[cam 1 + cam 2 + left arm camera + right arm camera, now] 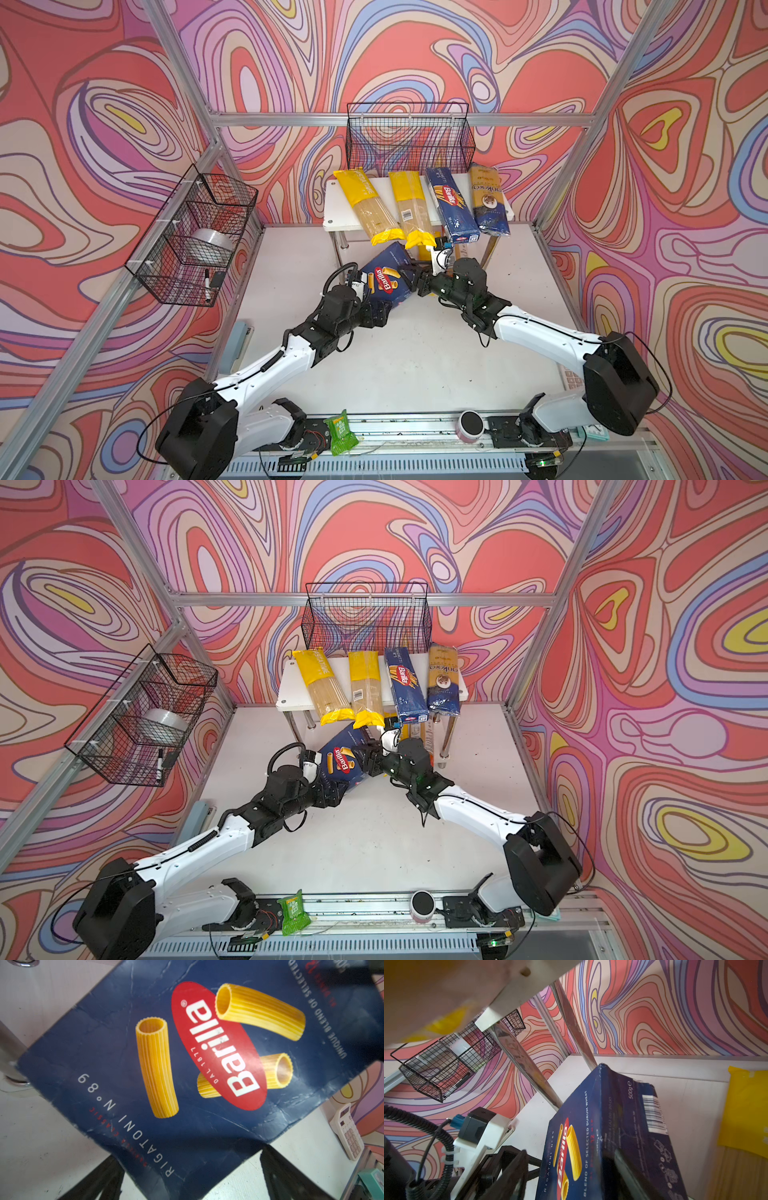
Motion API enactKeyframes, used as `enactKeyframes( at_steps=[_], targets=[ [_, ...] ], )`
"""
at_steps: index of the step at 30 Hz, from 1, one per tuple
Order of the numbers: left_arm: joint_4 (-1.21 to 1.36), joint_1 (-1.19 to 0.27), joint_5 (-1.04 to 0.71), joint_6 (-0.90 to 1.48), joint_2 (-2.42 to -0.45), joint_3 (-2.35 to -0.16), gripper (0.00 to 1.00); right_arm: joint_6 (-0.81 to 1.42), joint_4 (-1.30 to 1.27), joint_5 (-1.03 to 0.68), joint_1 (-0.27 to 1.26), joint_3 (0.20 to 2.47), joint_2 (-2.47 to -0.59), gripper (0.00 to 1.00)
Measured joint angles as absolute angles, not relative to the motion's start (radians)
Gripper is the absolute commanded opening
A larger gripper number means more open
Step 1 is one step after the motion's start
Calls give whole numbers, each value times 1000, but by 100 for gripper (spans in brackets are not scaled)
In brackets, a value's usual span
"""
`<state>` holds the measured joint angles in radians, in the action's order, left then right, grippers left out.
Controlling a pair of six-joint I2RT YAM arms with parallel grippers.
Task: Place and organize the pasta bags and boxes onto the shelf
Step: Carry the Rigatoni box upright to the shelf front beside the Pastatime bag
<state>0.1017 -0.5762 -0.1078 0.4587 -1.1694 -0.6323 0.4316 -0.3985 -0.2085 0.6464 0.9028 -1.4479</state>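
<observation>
Two chrome legs (527, 1068) stand just beside the rigatoni box (612, 1122).

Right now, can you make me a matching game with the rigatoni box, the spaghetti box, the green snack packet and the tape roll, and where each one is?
Things:
1. rigatoni box
2. spaghetti box
3. green snack packet
4. tape roll

Places:
A. in the side wire basket
B. between the left pincer and the right pincer
C. on the front rail
D. lying on the top board of the shelf

Pairs: 1-B, 2-D, 3-C, 4-A.
</observation>
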Motion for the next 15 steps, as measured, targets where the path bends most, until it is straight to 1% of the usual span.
enactKeyframes(
  at_steps=[7, 15],
  targets=[
    [101, -574, -75, 416, -1181, -643, 100, 428, -434, -196, 646, 894, -1465, 66],
    [164, -527, -76, 404, -1251, -643, 100, 435, -476, -174, 645, 877, -1523, 66]
  ],
)
